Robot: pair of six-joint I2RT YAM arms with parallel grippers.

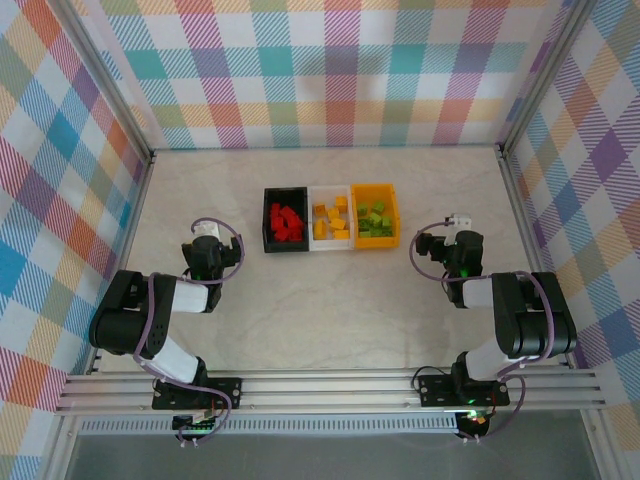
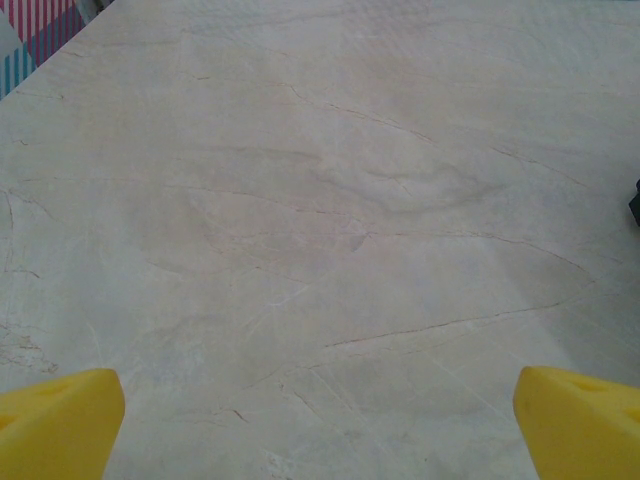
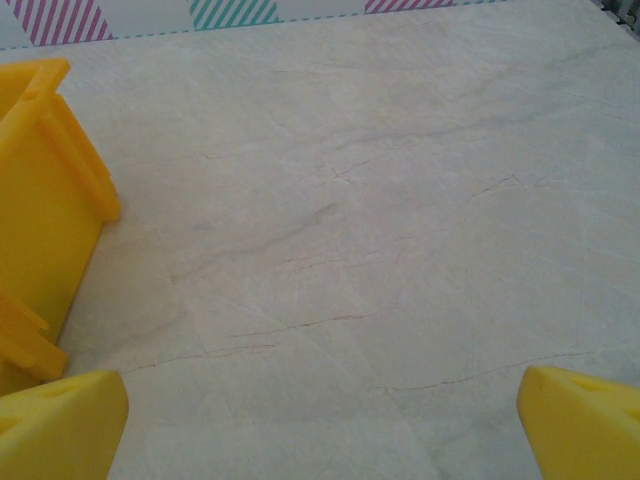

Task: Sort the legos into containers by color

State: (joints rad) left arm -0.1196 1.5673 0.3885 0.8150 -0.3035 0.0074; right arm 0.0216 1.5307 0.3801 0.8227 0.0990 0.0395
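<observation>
Three bins stand side by side at the table's middle. The black bin (image 1: pixel 270 212) holds the red legos (image 1: pixel 287 222). The white bin (image 1: pixel 316 236) holds the yellow-orange legos (image 1: pixel 331 218). The orange bin (image 1: pixel 389 203) holds the lime green legos (image 1: pixel 374 220); its side wall (image 3: pixel 40 200) shows at the left of the right wrist view. My left gripper (image 1: pixel 209 236) rests left of the bins, its yellow fingertips (image 2: pixel 60 420) wide apart over bare table, open. My right gripper (image 1: pixel 452 226) rests right of the bins, fingertips (image 3: pixel 580 415) also wide apart, open and holding nothing.
Checked fabric walls (image 1: pixel 330 70) close in the table (image 1: pixel 330 310) on the back and both sides. A metal rail (image 1: pixel 330 388) carries the arm bases along the near edge. The marbled surface stretches bare under both grippers.
</observation>
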